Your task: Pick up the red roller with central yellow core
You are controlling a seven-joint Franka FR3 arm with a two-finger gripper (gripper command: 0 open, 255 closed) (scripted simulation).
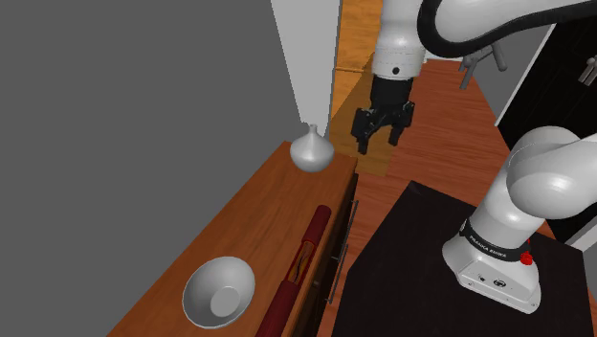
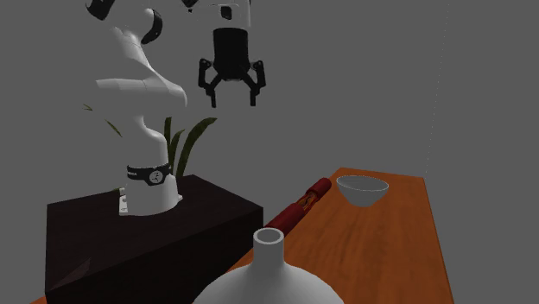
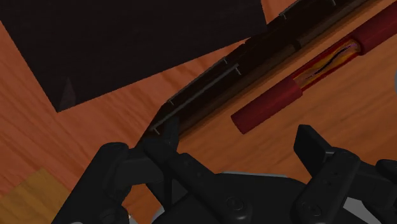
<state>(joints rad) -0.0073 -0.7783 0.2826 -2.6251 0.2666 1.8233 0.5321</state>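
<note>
The roller (image 1: 303, 254) is a long dark red cylinder with a yellow and orange core showing at its middle. It lies along the front edge of the wooden cabinet top (image 1: 249, 225). In the second exterior view the roller (image 2: 299, 207) lies between the vase and the bowl. My gripper (image 1: 383, 131) hangs open high above the floor, off the roller's vase-side end and apart from it. From the side the gripper (image 2: 231, 91) stands well above the cabinet top. Past the gripper (image 3: 240, 143) the roller (image 3: 299, 79) runs slantwise, beyond one fingertip (image 3: 310, 139).
A white narrow-necked vase (image 1: 311, 150) stands at the cabinet's far end and a white bowl (image 1: 218, 292) at its near end. Drawer handles (image 1: 337, 251) run along the cabinet front. My black stand (image 1: 421, 263) sits close beside the cabinet. A grey wall lies behind.
</note>
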